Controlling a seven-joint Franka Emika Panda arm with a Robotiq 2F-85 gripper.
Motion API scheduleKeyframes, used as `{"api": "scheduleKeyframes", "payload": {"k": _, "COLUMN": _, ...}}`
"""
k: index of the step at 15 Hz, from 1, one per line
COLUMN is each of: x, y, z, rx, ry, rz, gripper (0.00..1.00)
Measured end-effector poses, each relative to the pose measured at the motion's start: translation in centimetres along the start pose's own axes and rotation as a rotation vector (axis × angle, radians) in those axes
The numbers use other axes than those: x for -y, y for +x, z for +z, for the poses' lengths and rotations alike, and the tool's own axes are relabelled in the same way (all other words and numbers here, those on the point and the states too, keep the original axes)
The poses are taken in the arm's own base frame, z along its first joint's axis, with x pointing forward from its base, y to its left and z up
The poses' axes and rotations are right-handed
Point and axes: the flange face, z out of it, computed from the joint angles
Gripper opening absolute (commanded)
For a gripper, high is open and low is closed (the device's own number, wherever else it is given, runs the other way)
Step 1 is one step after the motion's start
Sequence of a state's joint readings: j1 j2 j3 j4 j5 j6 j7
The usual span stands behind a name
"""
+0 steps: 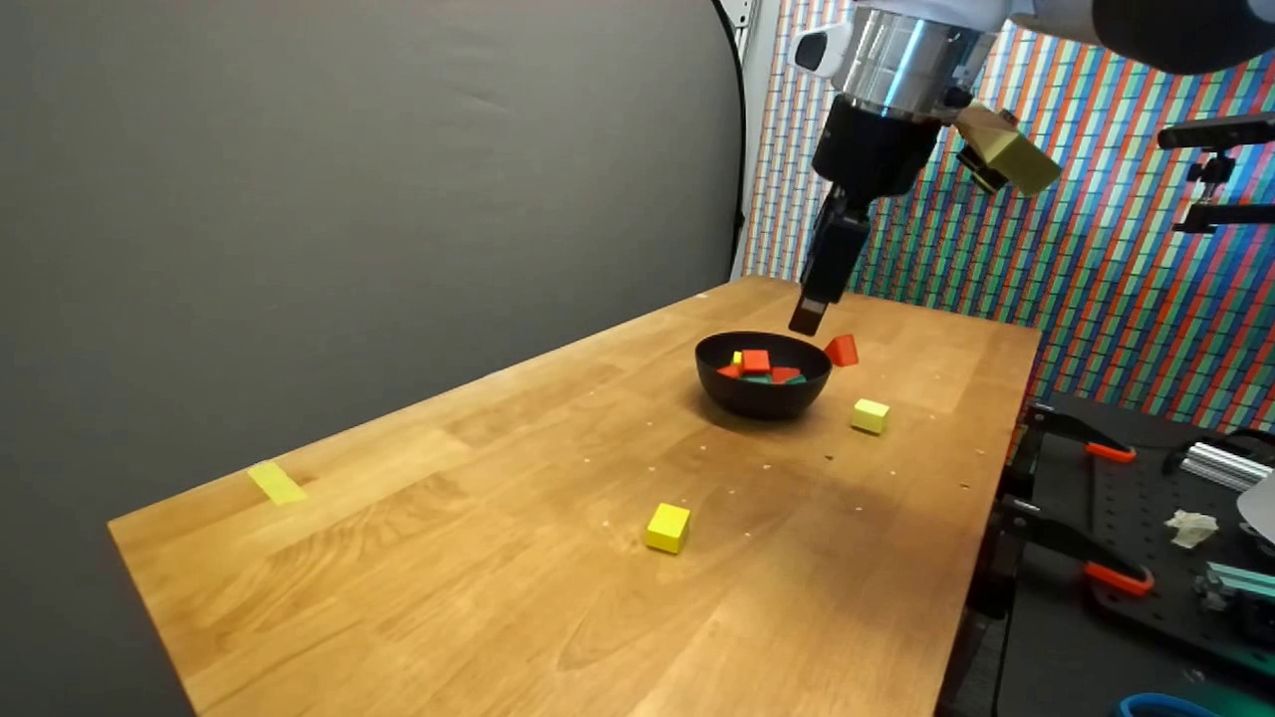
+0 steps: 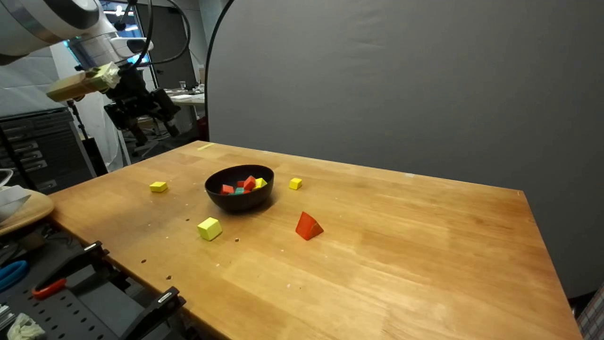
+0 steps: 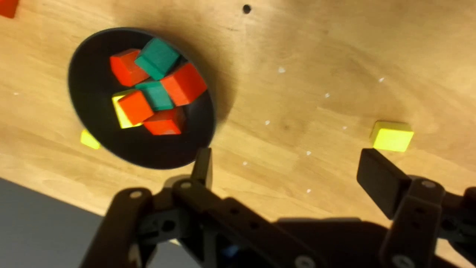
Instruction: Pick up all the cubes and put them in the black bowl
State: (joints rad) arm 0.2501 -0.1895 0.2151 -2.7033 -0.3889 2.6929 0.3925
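Note:
The black bowl (image 1: 759,401) stands upright on the table, holding several red, green and yellow cubes; a red cube (image 3: 136,107) lies on top of a yellow one. Outside it are a yellow cube (image 1: 667,528), a paler yellow cube (image 2: 209,229), a yellow cube (image 2: 295,183) close to the bowl, and a red wedge-like block (image 2: 309,226). In the wrist view one yellow cube (image 3: 392,138) is beyond my right finger. My gripper (image 3: 288,160) is open and empty, high above the table; in that view its left fingertip overlaps the bowl's rim.
A flat yellow strip (image 1: 277,483) is stuck near the table's edge. Black clamps (image 1: 1076,543) with orange grips sit along one long side of the wooden table (image 1: 448,597). A grey backdrop (image 2: 401,85) rises behind the opposite side.

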Motion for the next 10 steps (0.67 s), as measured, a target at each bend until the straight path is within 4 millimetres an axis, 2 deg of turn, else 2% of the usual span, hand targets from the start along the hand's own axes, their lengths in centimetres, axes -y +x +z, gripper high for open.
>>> {"api": "scheduleKeyframes", "payload": {"k": 3, "x": 4.4, "y": -0.2, "z": 2.5, "rx": 0.092, "ry": 0.108, "rz": -0.088, "gripper": 1.00}}
{"api": "scheduleKeyframes", "payload": {"k": 5, "x": 7.0, "y": 0.5, "z": 3.9, "rx": 0.140, "ry": 0.170, "rz": -0.154, "gripper": 1.00}}
{"api": "scheduleKeyframes", "payload": {"k": 7, "x": 8.7, "y": 1.8, "z": 5.2, "rx": 0.178, "ry": 0.202, "rz": -0.194, "gripper": 1.00}}
{"api": "scheduleKeyframes", "payload": {"k": 10, "x": 9.8, "y": 4.6, "z": 7.4, "rx": 0.208, "ry": 0.230, "rz": -0.179, "gripper": 1.00}}
